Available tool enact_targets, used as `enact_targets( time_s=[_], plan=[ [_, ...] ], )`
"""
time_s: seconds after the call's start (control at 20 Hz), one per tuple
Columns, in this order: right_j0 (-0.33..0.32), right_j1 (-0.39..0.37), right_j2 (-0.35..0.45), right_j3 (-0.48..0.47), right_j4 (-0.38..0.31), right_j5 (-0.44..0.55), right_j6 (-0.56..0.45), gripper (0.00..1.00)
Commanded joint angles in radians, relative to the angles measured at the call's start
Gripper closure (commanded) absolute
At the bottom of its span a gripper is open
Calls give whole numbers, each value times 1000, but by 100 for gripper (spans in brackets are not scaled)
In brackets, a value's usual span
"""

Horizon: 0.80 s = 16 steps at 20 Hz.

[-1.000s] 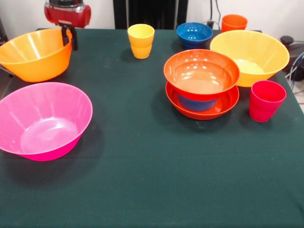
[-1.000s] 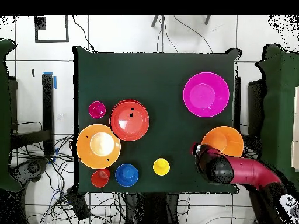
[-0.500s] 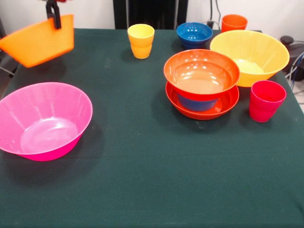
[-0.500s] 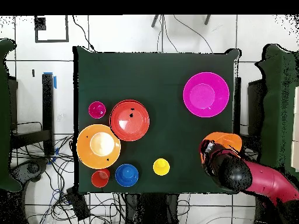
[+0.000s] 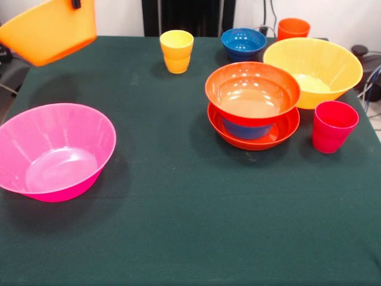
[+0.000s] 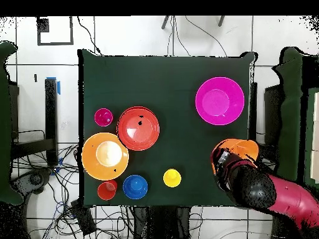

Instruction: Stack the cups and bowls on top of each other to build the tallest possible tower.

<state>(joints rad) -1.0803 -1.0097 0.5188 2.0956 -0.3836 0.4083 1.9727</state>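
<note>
The gripper [image 5: 76, 3], clamped on the rim of the large orange bowl [image 5: 50, 30], has now lifted it clear of the table's [image 5: 190, 238] corner, so it looks ready to carry toward the tower [image 5: 253, 104].

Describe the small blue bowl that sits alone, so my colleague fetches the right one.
On the green cloth table, find the large yellow plastic bowl. Behind it stands a small glossy blue bowl, flanked by the yellow cup and the orange cup; it stands free, not sandwiched between red bowls.
</note>
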Motion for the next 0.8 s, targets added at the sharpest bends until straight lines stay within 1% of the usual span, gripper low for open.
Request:
enact_targets(
  time_s=[0.05,0.2,0.45,0.55,0.8],
  plan=[
    [10,-80,143,119,83,86,-77,100],
    [13,-99,172,138,125,82,-59,100],
    [39,-152,211,154,212,83,-16,100],
    [61,-169,211,148,239,92,5,100],
    [138,-210,167,108,280,147,41,100]
  ],
)
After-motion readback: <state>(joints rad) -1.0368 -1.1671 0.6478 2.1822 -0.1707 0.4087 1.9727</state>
